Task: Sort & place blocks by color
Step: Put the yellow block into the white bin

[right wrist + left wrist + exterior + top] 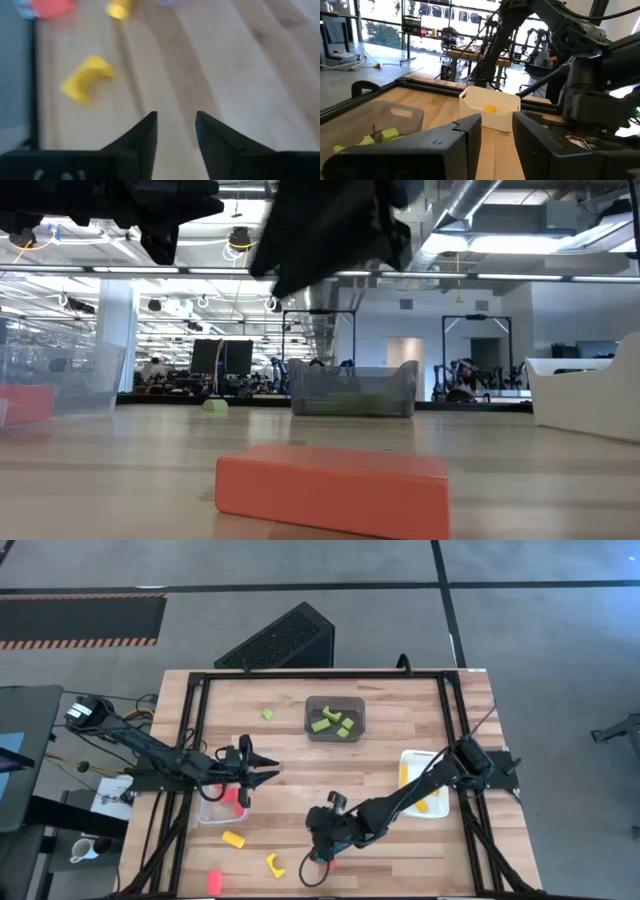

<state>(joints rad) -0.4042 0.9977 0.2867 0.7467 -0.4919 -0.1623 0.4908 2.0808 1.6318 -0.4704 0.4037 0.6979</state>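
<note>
My right gripper [318, 848] [176, 127] is open and empty. It points down near the table's near edge, over a red block [322, 862] [330, 488] lying flat on the wood. A yellow arch [274, 863] [87, 77], a yellow block [233, 838] [119, 9] and another red block [214, 880] lie to its left. My left gripper [268, 767] [497, 130] is open and empty, level above the right end of the clear bin [210, 815], which holds red blocks [232, 795]. One green block [267, 714] [214, 406] lies loose toward the far side.
The dark grey bin [358, 710] [352, 390] with green blocks sits at the far centre. The white bin [408, 758] [490, 107] with yellow blocks sits on the right, under the right arm. A black frame borders the table. Bare wood lies between the bins.
</note>
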